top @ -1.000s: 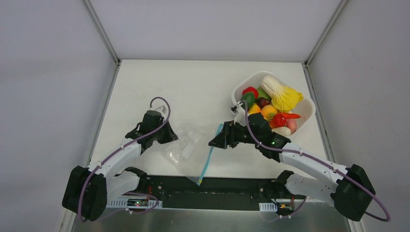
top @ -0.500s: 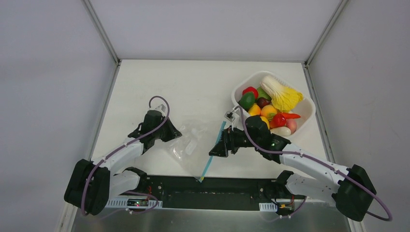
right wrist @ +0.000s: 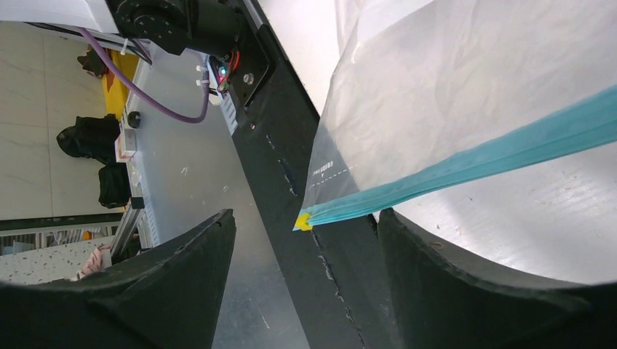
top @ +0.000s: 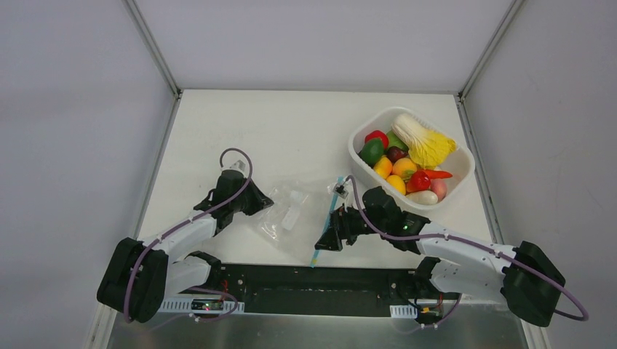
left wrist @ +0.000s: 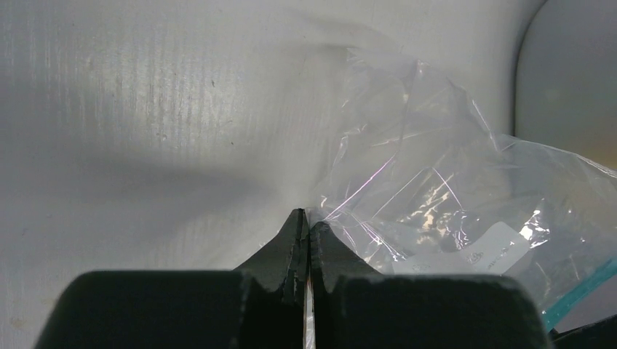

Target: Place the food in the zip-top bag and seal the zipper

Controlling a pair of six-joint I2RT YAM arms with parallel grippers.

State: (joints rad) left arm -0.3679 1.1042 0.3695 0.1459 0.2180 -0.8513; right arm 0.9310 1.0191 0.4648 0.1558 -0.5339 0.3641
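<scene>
The clear zip-top bag (top: 289, 215) lies crumpled on the table between the arms. Its teal zipper (top: 327, 222) runs along its right edge toward the near side. My left gripper (top: 260, 203) is shut on the bag's left edge; in the left wrist view the film (left wrist: 436, 189) is pinched between the closed tips (left wrist: 309, 218). My right gripper (top: 325, 240) stands open at the zipper's near end. In the right wrist view the zipper (right wrist: 473, 163) and its yellow end tab (right wrist: 302, 220) lie between the spread fingers (right wrist: 145, 291), not gripped. The food (top: 404, 156) sits piled in the tub.
The white tub (top: 466, 171) stands at the right, just beyond the right arm, with a large pale cabbage (top: 426, 142) on top. The black base rail (top: 320, 280) runs along the near edge, right below the zipper's end. Grey walls close in both sides.
The right gripper has slid along the zipper toward the near edge. The bag and the left gripper have shifted slightly to the right and away.
</scene>
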